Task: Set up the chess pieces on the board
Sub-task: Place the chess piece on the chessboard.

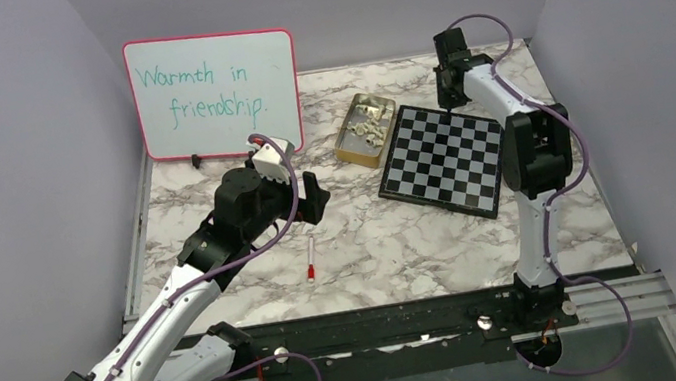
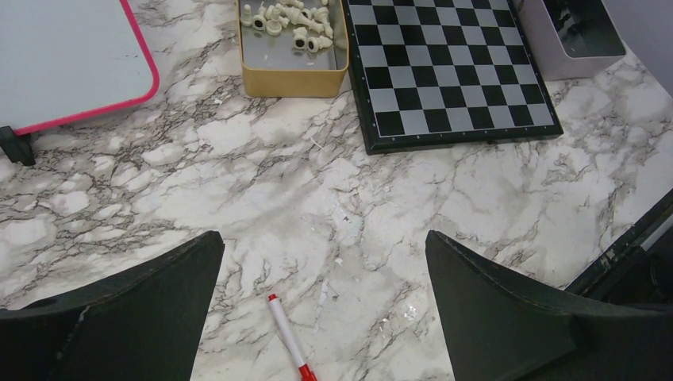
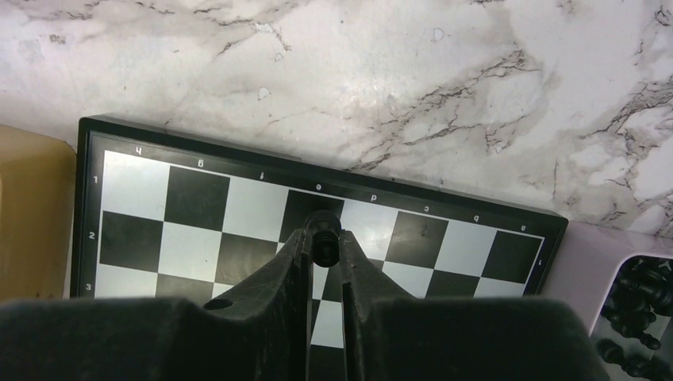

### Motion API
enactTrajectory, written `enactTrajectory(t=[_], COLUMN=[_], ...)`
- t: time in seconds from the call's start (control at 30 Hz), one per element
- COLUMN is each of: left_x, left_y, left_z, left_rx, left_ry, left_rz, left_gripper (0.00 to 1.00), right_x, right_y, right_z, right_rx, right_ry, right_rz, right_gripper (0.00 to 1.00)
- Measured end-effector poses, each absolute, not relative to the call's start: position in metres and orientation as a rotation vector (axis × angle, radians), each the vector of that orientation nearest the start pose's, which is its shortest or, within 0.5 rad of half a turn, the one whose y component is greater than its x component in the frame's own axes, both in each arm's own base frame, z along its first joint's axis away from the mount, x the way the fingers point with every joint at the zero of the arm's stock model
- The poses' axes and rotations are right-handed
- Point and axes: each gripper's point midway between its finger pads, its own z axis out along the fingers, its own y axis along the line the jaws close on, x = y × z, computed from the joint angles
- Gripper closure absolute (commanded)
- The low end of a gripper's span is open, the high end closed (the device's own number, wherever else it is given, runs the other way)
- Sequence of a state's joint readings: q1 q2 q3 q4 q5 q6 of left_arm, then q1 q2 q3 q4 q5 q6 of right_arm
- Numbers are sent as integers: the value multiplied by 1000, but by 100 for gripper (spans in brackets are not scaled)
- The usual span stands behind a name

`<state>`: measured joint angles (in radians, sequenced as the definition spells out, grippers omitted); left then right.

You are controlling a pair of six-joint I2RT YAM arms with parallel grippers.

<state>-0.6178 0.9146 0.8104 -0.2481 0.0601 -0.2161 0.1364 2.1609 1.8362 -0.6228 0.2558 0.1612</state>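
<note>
The chessboard (image 1: pixel 441 160) lies at the right of the marble table, with no pieces standing on it; it also shows in the left wrist view (image 2: pixel 444 71) and the right wrist view (image 3: pixel 198 206). My right gripper (image 1: pixel 450 98) (image 3: pixel 324 244) is shut on a black chess piece (image 3: pixel 321 225) over a dark square in the board's far edge row; I cannot tell whether the piece touches the board. Cream pieces (image 2: pixel 290 20) lie in a gold tin (image 1: pixel 353 148) left of the board. More black pieces (image 3: pixel 639 317) lie in a pale tray. My left gripper (image 1: pixel 315 197) (image 2: pixel 325 262) is open and empty above bare table.
A red-and-white marker (image 1: pixel 311 257) (image 2: pixel 287 333) lies on the table below my left gripper. A pink-framed whiteboard (image 1: pixel 213 93) with green writing stands at the back left. The pale tray (image 2: pixel 555 63) sits just beyond the board's right side. Purple walls enclose the table.
</note>
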Motion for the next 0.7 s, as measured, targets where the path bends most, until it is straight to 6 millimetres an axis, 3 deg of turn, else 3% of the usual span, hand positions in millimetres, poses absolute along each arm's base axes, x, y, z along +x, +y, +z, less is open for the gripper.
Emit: enactTrajectory(t=[0.3,0.7], left_x=[256,256], left_y=[-206,-202], left_z=[233,238], left_rx=[434,421], left_ry=[1924,1906], left_rz=[-611,-597], left_gripper=[1,1], right_x=[534,531], right_y=[37,38], right_z=[78,69], right_rx=[145,161], right_ry=[2497,2520], right_rz=[-188,-182], right_gripper=[77,61])
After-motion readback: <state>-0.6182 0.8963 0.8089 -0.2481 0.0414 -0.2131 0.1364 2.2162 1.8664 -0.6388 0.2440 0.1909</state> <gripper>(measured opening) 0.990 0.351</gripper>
